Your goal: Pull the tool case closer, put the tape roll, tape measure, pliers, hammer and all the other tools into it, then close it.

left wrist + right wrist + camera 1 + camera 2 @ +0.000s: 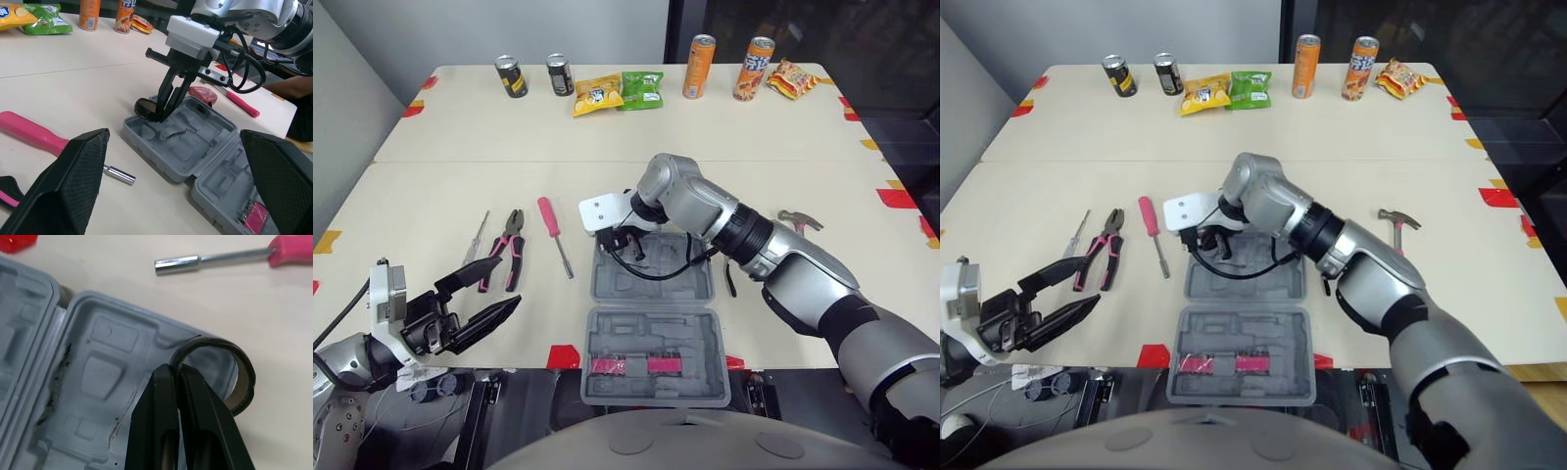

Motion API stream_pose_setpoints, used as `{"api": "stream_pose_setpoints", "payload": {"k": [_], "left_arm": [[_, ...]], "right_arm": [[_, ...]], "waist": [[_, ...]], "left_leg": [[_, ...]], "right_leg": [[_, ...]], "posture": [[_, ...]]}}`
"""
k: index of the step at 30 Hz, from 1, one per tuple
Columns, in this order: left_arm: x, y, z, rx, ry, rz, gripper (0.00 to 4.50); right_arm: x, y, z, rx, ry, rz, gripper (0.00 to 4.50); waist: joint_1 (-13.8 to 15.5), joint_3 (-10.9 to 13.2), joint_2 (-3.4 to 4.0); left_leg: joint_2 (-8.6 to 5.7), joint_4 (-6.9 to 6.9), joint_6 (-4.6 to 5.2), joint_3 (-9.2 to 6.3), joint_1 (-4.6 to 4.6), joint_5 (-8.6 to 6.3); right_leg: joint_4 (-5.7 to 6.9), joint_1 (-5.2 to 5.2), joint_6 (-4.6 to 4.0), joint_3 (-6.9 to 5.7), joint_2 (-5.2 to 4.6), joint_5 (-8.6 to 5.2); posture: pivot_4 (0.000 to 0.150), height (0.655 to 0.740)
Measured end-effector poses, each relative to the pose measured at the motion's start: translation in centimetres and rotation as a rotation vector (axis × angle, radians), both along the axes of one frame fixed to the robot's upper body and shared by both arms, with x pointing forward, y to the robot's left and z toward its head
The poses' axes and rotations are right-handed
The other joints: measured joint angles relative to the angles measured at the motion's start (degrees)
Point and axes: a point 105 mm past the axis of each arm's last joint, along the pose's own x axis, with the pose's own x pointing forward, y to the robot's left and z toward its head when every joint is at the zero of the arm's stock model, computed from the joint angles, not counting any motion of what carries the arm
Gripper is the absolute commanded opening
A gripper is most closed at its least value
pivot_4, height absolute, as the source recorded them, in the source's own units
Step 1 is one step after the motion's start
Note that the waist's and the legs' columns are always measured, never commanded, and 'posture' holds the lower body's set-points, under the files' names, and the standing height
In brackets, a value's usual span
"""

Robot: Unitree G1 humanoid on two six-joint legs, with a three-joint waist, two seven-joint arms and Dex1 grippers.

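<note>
My right fingers (157, 416) are pinching the wall of the roll (246, 377). They are pressed almost together with only the thin band between them, one finger inside the ring and one outside. The roll is hanging roughly flat at the far left corner of the open case (651, 286) and is straddling the rim there, part of the ring over a moulded pocket and part over the bare table (460, 186). I cannot tell whether it is touching the plastic. Letting go here would, I judge, be risking a roll that tips outward off the rim. So I am planning to carry it a little inward, toward the middle of that half, so that the whole ring is over a recess. Then I am lowering it onto the tray floor and only then spreading the fingers. A slow, straight lift out should be sparing the roll a tug from the inner finger. My left fingers (73, 191) are spread wide and empty, hovering over the near left edge of the table. The pliers (509, 257) and screwdriver (551, 223) are lying just beyond them, and the hammer (798, 220) is lying right of the case, all outside it.
</note>
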Motion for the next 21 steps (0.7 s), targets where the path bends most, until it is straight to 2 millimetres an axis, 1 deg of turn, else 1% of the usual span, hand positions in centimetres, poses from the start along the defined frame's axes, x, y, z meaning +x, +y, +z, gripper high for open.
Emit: {"api": "stream_pose_setpoints", "payload": {"k": [3,8,12,21], "left_arm": [[0.1,0.0,0.1,0.006,-0.012,-0.008,4.5],[0.2,0.4,-0.1,0.008,-0.012,-0.003,4.5],[0.3,0.5,-0.1,0.01,-0.014,-0.005,4.5],[0.2,0.5,-0.2,0.026,-0.012,-0.016,4.5]], "right_arm": [[0.0,0.1,-0.2,-0.004,0.004,-0.005,0.03],[-0.2,0.1,-1.5,-0.021,0.025,-0.013,0.03],[-0.1,0.1,-1.9,-0.025,0.031,-0.028,0.03],[0.2,0.4,-2.2,-0.01,0.016,-0.042,3.09]], "waist": [[0.0,0.0,0.0],[0.0,0.0,0.0],[0.0,0.0,-0.01],[0.0,0.0,0.0]], "left_leg": [[0.01,0.0,0.0,0.0,0.0,0.01],[0.01,0.0,-0.01,0.01,-0.01,0.01],[0.01,0.0,-0.01,0.0,0.0,0.01],[0.02,0.0,-0.02,0.0,0.0,0.02]], "right_leg": [[0.0,0.0,0.0,0.0,0.02,0.0],[-0.02,0.0,0.0,0.01,0.02,0.0],[-0.01,0.0,0.0,0.0,0.02,0.0],[-0.01,0.0,0.0,0.0,0.02,0.0]], "posture": [[0.15,0.74],[0.15,0.74],[0.15,0.74],[0.15,0.74]]}}
